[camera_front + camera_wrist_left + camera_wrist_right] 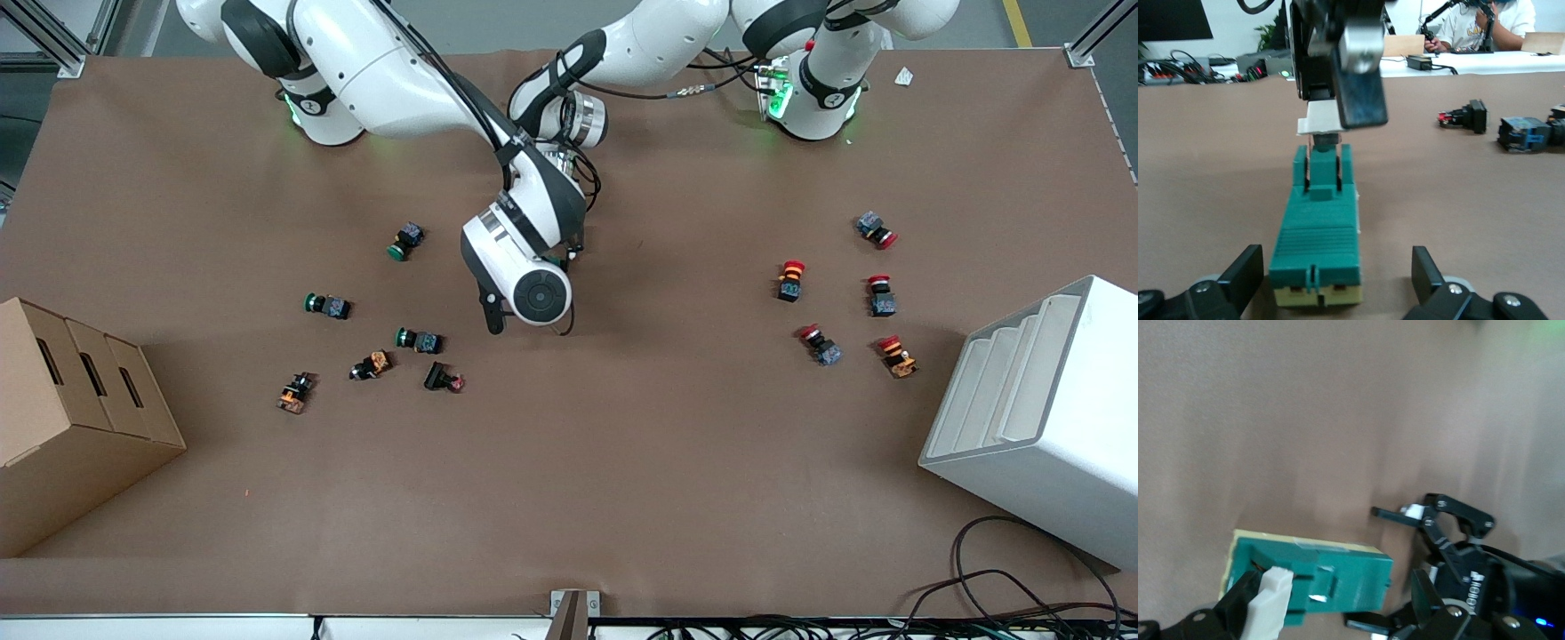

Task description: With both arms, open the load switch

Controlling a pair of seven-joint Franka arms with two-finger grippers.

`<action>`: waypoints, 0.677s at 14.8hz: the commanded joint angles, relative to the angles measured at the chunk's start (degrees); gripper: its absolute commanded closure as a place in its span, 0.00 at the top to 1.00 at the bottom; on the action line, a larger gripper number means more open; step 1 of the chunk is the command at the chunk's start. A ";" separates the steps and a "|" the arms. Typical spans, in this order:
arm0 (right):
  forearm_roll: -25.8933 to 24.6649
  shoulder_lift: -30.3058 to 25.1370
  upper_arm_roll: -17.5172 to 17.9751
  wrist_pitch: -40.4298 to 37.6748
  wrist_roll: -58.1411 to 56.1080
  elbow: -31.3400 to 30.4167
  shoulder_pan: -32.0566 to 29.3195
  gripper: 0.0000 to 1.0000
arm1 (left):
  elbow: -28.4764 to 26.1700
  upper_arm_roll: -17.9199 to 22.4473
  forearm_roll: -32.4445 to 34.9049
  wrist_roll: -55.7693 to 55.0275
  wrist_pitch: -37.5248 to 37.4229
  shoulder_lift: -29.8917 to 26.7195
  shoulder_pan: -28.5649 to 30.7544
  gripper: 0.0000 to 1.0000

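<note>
The load switch [1317, 237] is a dark-green block lying flat on the brown table, mid-table, with a cream underside. Its white toggle [1319, 123] sits at the end away from my left wrist camera. My right gripper [1331, 127] comes down from above and is open above that toggle [1271, 603]. My left gripper [1338, 270] is low at the switch's other end. It is open, one finger [1245, 273] on each side of the body, gaps showing on both sides. In the front view the right arm's wrist [524, 267] covers the switch and both grippers.
Green and orange push-buttons [418, 339] lie scattered toward the right arm's end of the table, red ones [790, 280] toward the left arm's end. A cardboard box [71, 418] and a white rack [1040, 418] stand at the two table ends.
</note>
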 commanded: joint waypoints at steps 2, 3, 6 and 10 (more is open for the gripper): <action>1.12 -1.22 1.18 -2.96 0.72 0.98 0.23 1.00 | 0.69 0.33 0.71 -0.57 -1.69 1.22 -0.38 0.99; 1.04 -1.22 1.96 -3.05 0.81 0.98 0.32 1.00 | 0.60 0.33 0.71 -0.57 -1.69 1.22 -0.46 0.99; 0.95 -1.22 2.41 -5.40 0.46 0.89 0.58 1.00 | 0.60 0.33 0.63 -0.57 -1.69 1.58 -0.46 0.99; 0.51 -1.31 2.76 -7.35 0.37 0.72 1.46 1.00 | 0.60 1.12 0.63 -0.57 -1.69 1.66 -0.55 0.99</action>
